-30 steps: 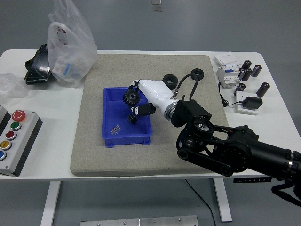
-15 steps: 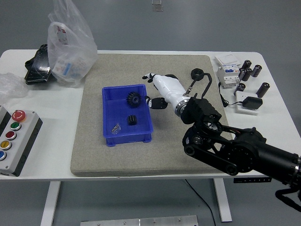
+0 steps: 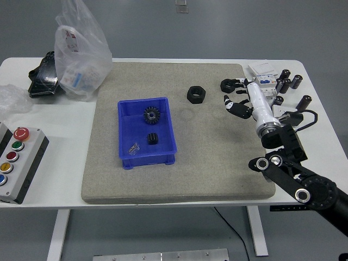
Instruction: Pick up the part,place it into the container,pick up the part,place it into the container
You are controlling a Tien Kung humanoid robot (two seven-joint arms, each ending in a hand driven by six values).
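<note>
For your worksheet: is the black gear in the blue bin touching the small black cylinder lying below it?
Apart. The head view shows bare blue floor between the gear and the small black cylinder inside the blue bin.

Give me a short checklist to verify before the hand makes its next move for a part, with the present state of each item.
1. Blue container sits flat on the grey mat: ok.
2. Gear lies inside the container: ok.
3. Small black part lies inside the container: ok.
4. Black hex nut lies free on the mat, nothing on it: ok.
5. Right hand is empty, fingers relaxed: ok.
6. Black ring at the mat's far right edge can be grasped freely: cannot tell, the hand partly covers it.
</note>
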